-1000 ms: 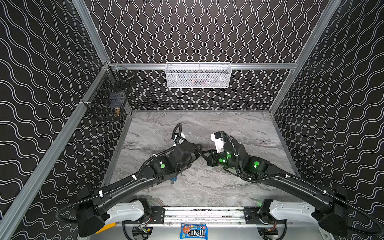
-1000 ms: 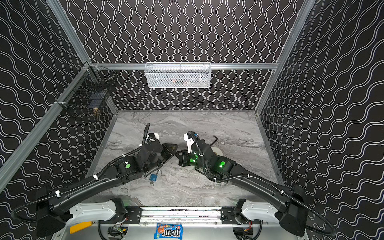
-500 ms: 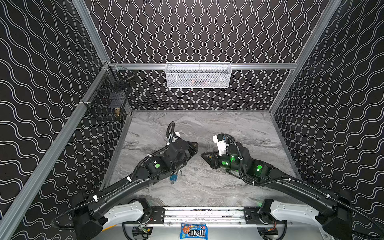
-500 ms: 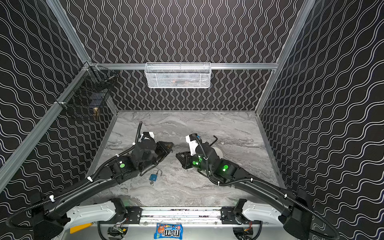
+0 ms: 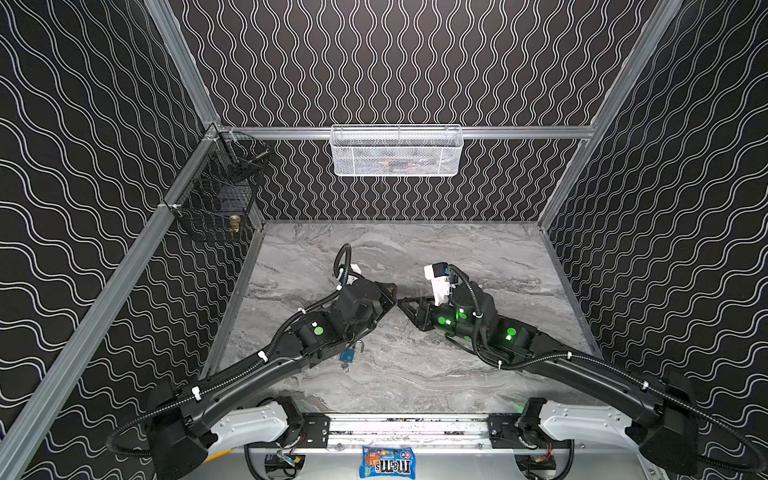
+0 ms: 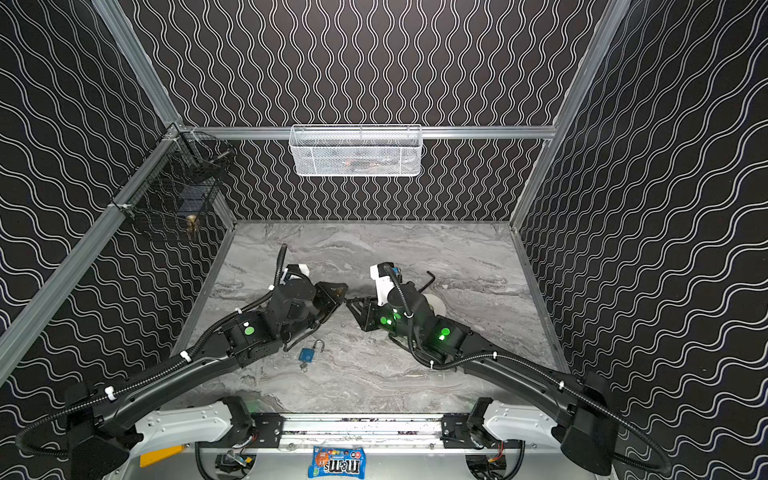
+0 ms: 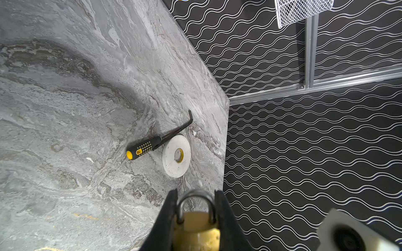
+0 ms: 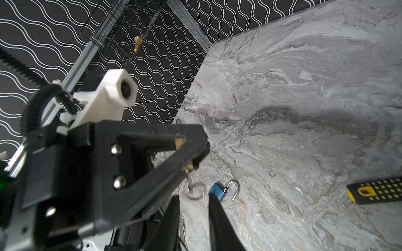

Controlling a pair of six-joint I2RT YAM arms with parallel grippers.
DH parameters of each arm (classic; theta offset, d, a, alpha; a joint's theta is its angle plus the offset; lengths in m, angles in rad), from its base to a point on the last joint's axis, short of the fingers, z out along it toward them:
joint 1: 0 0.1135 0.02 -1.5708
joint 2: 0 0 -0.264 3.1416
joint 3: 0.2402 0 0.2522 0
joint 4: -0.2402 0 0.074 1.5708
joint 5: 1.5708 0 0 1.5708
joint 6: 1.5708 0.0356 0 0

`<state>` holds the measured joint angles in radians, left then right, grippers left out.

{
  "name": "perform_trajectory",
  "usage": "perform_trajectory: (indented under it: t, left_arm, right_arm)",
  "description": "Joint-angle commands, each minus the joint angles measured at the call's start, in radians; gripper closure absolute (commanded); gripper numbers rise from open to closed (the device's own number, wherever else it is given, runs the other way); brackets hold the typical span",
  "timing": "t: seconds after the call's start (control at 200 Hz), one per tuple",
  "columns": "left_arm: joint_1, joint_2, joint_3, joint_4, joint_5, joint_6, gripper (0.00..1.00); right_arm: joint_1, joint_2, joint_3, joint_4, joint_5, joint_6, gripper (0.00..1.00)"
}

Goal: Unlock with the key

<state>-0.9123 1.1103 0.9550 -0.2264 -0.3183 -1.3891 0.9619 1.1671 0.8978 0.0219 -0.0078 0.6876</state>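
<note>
Grey marbled worktop [image 5: 415, 374], both top views: the left gripper [image 5: 388, 291] and the right gripper [image 5: 404, 302] point tip to tip above it, the right just beside the left with a narrow gap between them. A second ago the two were pressed together and the right jaws were shut. They have since drawn apart. A blue padlock [image 6: 306, 354] lies on the worktop near the left gripper, on the side of the arm bases. It is already sprung open and plays no part here.

Left wrist view: the left gripper is clamped on the brass padlock [image 7: 195, 230], one finger on each flank of the body, holding it clear of the worktop. Both legs of the shackle [image 7: 188, 194] sit in the body. In my judgement the lock is not yet open.

Right wrist view: the right gripper stands with its jaws apart and nothing held between them. The key [image 8: 188, 177] hangs from the brass at the tip of the left gripper. Its ring [image 8: 196, 192] dangles free below.

Finding: the right gripper has let go of the key and left it standing in the lock. Insertion looks done. The turn either has not been made or has not released the shackle. The key will probably need to be gripped again, squarely on its head, while the left gripper holds the lock body steady.
</note>
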Motion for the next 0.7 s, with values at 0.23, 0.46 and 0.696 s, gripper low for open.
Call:
perform_trajectory:
  t: [0.23,0.46,0.696]
  left_arm:
    - [0.001,-0.002,-0.004,0.041,-0.002,-0.02,1.0]
    - [0.001,0.001,-0.004,0.06,0.006,-0.029,1.0]
    - [0.0,-0.007,-0.012,0.103,0.037,-0.034,1.0]
  right_arm:
    - [0.003,0.034,0.015,0.062,0.023,-0.003,0.79]
    - [0.0,0.046,-0.009,0.082,0.022,0.008,0.83]
    - [0.0,0.048,-0.014,0.115,-0.014,0.041,0.96]
